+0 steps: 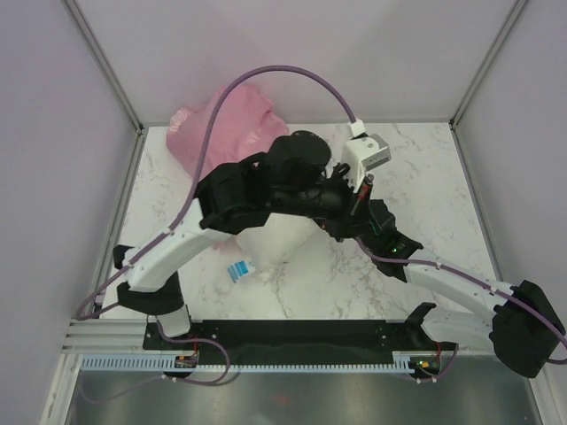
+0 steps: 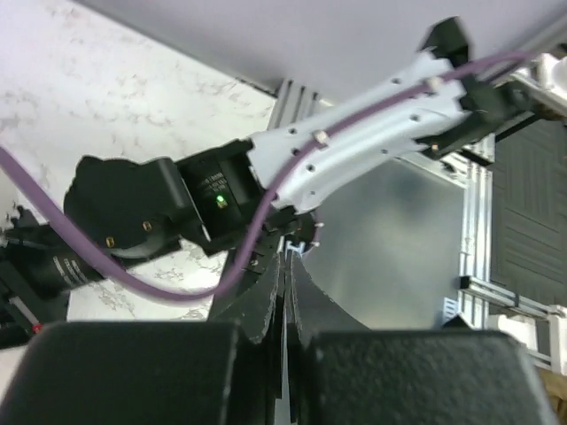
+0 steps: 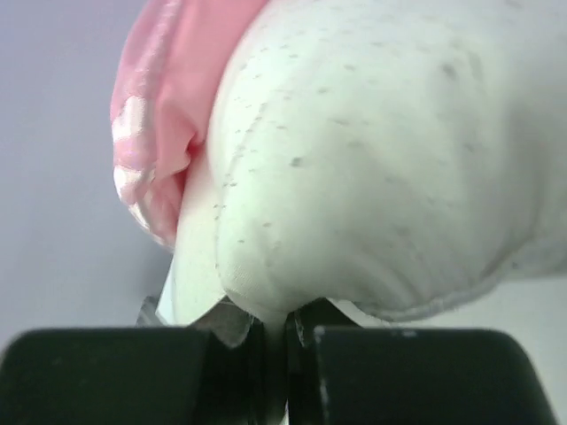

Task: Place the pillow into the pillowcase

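Your right gripper (image 3: 285, 320) was clamped on the near edge of the pillow (image 3: 381, 159), probably to steer it forward. Your left gripper (image 2: 285, 288) was pinched closed on nothing visible. Beyond, the pillowcase (image 1: 221, 124) sat bunched at the far edge of the table (image 1: 425, 177), touching the pillow

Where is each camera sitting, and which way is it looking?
Top: high behind the arms, looking down on the table; both arms show.
Left wrist: on the left arm, looking across at the right arm; shut left jaws show.
Right wrist: faces the pillow and pillowcase; right jaws pinch the pillow.
Shared: top and right wrist both see the pillow.
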Motion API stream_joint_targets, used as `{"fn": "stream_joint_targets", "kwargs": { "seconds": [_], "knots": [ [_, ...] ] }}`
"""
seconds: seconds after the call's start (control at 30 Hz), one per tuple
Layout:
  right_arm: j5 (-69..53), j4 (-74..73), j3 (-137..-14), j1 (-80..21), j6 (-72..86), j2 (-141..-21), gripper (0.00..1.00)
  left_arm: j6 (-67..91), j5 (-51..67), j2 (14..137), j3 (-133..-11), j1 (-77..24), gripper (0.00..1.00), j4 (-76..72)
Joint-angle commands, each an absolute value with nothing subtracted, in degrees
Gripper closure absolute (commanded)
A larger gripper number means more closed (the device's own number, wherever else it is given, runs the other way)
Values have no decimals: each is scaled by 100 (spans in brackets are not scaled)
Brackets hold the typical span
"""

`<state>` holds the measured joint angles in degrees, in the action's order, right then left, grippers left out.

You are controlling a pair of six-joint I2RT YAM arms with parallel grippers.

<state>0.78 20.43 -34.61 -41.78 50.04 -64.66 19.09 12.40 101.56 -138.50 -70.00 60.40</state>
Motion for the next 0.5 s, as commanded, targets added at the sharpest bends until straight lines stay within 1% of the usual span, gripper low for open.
{"fn": "stream_joint_targets", "kwargs": {
  "seconds": [0.0, 0.03, 0.07, 0.1, 0.13, 0.17, 0.2, 0.27, 0.33, 0.47],
  "knots": [
    [842, 2111, -3902, -4140, 4676, -5873, 100, 2022, 1066, 9396, -13512, -7058, 98, 5396],
    [948, 1718, -3937, -4148, 4615, -5636, 100, 1917, 724, 9248, -13370, -7058, 94, 5457],
    [967, 1522, -4025, -4131, 4519, -5547, 100, 1690, 25, 9194, -13142, -7058, 86, 5571],
    [932, 1364, -4043, -4140, 4465, -5468, 100, 1548, -470, 9150, -13044, -7058, 63, 5798],
    [871, 1153, -4043, -4140, 4430, -5336, 100, 1425, -884, 9054, -12921, -7058, 49, 5923],
    [801, 1082, -4017, -4140, 4412, -5291, 100, 1276, -1766, 9018, -12650, -7058, 38, 6028],
    [713, 1029, -3999, -4140, 4412, -5248, 100, 1248, -2228, 8991, -12500, -7058, 23, 6186],
    [659, 923, -3912, -4140, 4395, -5133, 100, 1222, -3202, 8939, -11922, -7058, 16, 6223],
    [659, 958, -3841, -4140, 4438, -5045, 100, 1274, -3471, 8965, -11612, -7049, 12, 6188],
    [528, 1019, -3736, -4148, 4500, -5010, 100, 1353, -4085, 9263, -11146, -7005, 9, 6223]
  ]
}}
